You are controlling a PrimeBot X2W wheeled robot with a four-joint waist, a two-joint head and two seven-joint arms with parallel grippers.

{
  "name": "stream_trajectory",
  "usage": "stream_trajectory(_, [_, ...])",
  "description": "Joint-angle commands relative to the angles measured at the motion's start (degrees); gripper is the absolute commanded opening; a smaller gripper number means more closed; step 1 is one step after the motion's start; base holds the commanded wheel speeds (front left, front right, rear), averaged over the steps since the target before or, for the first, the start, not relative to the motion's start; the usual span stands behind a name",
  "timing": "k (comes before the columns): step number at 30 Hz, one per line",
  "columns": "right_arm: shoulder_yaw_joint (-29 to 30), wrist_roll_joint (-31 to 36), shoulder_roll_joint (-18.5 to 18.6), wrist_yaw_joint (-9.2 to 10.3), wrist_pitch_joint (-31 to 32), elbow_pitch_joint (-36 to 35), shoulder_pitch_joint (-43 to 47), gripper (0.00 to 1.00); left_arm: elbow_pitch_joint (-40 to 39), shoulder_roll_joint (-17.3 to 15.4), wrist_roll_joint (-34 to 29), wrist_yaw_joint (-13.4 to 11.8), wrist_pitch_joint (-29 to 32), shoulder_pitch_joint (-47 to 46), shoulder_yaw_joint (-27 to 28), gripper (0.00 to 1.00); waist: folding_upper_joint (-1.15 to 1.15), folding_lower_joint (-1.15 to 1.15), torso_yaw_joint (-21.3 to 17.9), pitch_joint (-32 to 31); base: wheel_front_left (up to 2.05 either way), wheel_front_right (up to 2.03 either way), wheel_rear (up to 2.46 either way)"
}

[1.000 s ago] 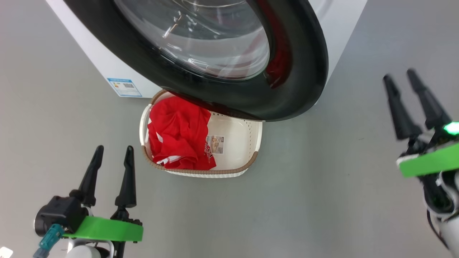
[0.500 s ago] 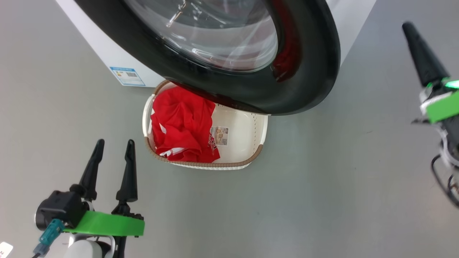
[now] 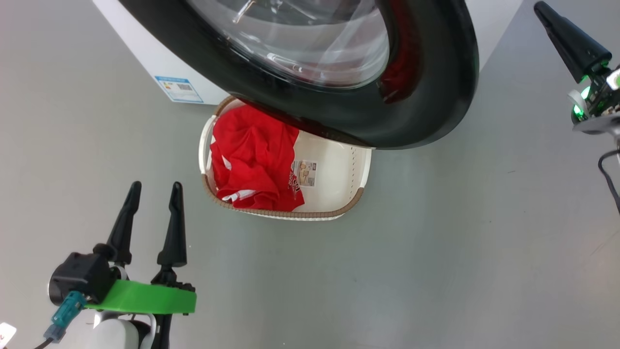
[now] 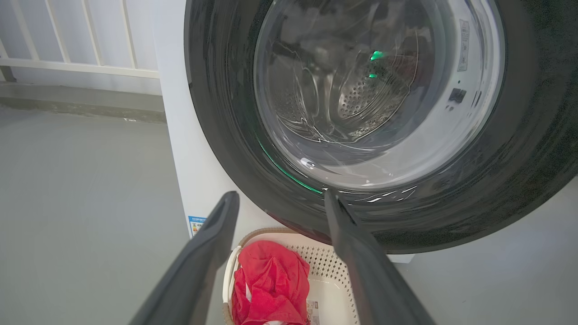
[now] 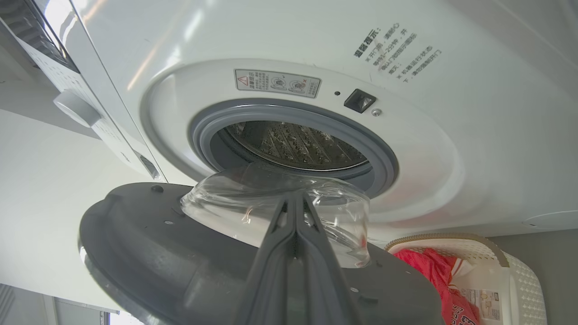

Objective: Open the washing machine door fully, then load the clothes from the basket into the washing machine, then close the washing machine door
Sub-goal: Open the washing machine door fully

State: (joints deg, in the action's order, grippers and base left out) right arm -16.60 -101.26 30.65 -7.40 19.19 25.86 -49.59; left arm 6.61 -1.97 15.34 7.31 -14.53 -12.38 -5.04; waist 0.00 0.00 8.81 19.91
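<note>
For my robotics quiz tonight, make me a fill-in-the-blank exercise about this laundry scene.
The garment lying in the basket is coloured ____.
The washing machine door stands ____.
The right gripper, holding nothing, is ____.
The left gripper is ____.
Missing words: red, open, shut, open.

**Item: right hand**
- Fingers: spread apart a second ago. Pressed together into a single dark point half a second ago, and the same now.
- Place in head view: risen from mid-height at the right edge to the top right corner.

**Item: head view viewpoint**
- Shifted over the second.
- The washing machine door, basket and clothes all sit somewhat further right and higher in frame. This is the camera's move, not theirs.
</note>
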Motion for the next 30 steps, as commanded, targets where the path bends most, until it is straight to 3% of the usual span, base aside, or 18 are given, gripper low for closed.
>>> stream_trajectory(1, [0.00,-1.25,-0.01,-0.09,2.00,0.06,-1.35,0.00,-1.59,-1.03,0.23,0.18,-0.47,-1.38,1.76,1.00,0.00,0.00,0.32,0.46,0.00,0.00,0.00])
stream_trajectory(15, [-3.50,-0.83,-3.27,-0.09,11.64,5.60,-6.09,0.00,-1.47,-0.93,0.73,0.18,-0.47,-1.87,1.80,1.00,0.00,0.00,1.64,1.32,0.00,0.00,0.00])
stream_trajectory(30, [-6.30,-1.09,-4.87,-0.09,19.09,5.38,-2.14,0.00,-0.51,-0.91,0.78,0.18,-0.47,-0.44,1.99,1.00,0.00,0.00,1.61,-2.11,0.00,0.00,0.00])
